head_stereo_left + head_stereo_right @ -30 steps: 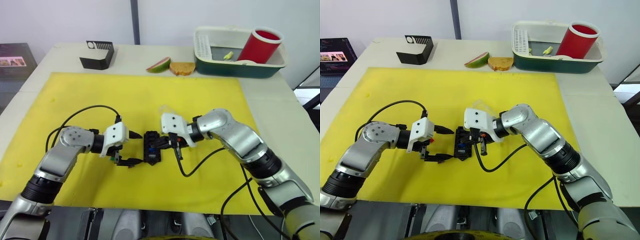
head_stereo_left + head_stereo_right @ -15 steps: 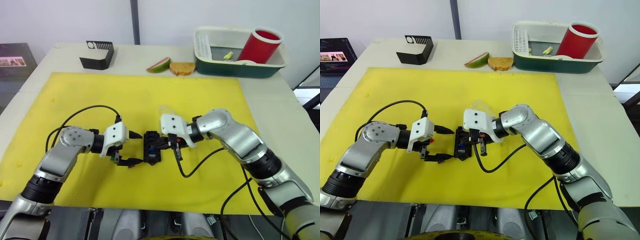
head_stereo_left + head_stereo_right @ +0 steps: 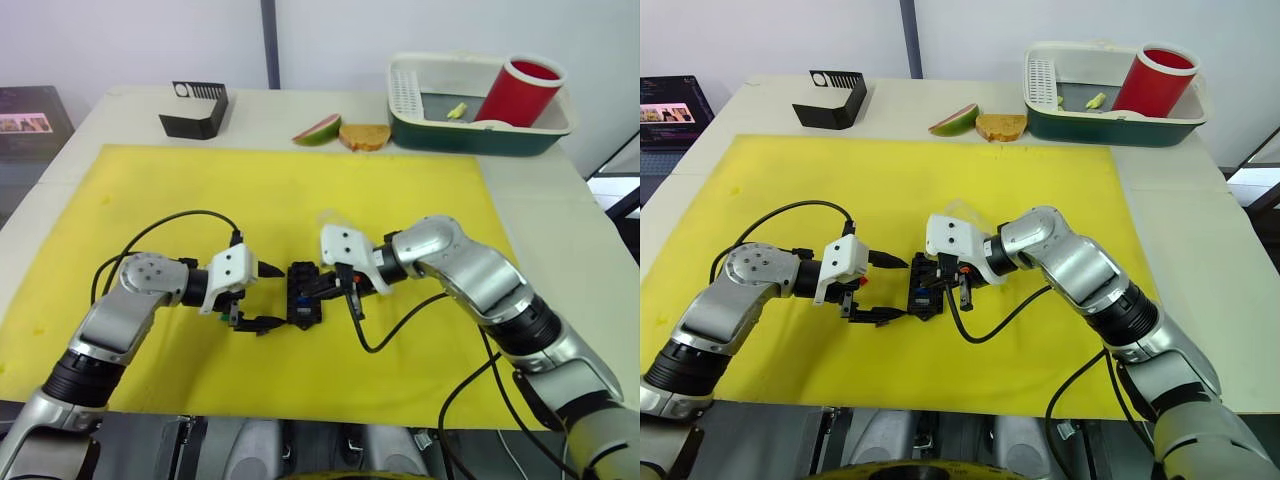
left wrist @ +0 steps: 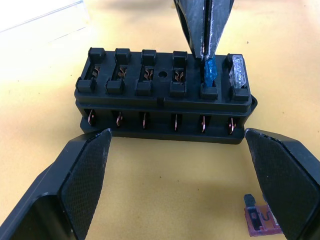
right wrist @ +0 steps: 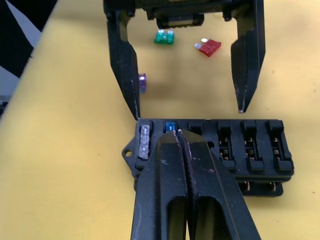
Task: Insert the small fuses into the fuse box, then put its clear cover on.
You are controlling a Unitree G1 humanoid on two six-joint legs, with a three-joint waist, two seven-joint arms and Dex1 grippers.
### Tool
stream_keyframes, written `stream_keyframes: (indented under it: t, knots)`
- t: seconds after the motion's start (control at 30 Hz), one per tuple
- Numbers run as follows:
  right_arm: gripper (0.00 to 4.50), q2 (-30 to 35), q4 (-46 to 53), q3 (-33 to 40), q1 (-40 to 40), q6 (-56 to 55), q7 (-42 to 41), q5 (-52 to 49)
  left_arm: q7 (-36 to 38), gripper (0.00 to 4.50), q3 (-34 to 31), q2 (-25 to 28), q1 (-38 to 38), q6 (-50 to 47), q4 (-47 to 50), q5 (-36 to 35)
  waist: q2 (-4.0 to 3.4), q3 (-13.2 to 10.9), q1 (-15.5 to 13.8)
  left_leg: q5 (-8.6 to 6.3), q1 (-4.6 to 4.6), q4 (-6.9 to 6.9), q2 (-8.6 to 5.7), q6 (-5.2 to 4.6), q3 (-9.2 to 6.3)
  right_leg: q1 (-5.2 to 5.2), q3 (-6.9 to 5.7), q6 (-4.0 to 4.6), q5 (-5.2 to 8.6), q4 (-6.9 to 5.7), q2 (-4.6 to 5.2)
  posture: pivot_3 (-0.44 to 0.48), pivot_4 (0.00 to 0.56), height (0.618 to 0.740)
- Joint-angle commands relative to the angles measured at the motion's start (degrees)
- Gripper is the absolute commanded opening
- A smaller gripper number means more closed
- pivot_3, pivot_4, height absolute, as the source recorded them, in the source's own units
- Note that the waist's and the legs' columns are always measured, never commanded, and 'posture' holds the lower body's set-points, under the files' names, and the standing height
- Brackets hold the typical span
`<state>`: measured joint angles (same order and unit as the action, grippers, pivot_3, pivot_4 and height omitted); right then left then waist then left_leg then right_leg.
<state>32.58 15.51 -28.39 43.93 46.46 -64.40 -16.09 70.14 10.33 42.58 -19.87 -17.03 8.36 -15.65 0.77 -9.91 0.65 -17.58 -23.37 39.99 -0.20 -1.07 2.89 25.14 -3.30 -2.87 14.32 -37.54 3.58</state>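
My right fingers are shut on nothing, their tips against the top of the blue fuse, which stands in the second slot from one end of the fuse box. The grey fuse sits already seated in the end slot just beside it; the other four slots stand bare, their copper contacts showing. My left fingers are spread wide apart, gripping nothing, their tips flanking the near long side of the fuse box without touching it. The box lies on the yellow mat between my two hands. Loose on the mat by my left fingers lie the green fuse, the red fuse and the purple fuse, the purple one partly hidden behind one left finger. The clear cover rests flat on the mat just beyond the box, on its far side from my left hand.
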Motion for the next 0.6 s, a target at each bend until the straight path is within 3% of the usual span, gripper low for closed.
stream_keyframes:
  t: [0.03,0.6]
  knots:
    - [0.06,-0.31,1.97,1.32,1.23,0.21,-0.17,-1.08,-0.04,4.5,-0.88,0.11,-0.31,0.29,1.6,-0.84,0.0,0.0,0.0,0.0,0.0,0.0,0.0,0.0,0.0,0.0,0.0,0.0,0.0,0.0,0.0,0.0,0.15,0.74]
    - [0.06,0.7,1.24,-2.16,-0.3,-1.85,0.2,2.21,0.28,4.5,-0.99,0.48,0.12,0.03,2.26,-1.01,0.0,0.0,0.03,0.0,0.0,0.0,0.0,0.0,0.0,0.0,0.0,0.0,0.0,0.0,0.0,0.0,0.15,0.74]
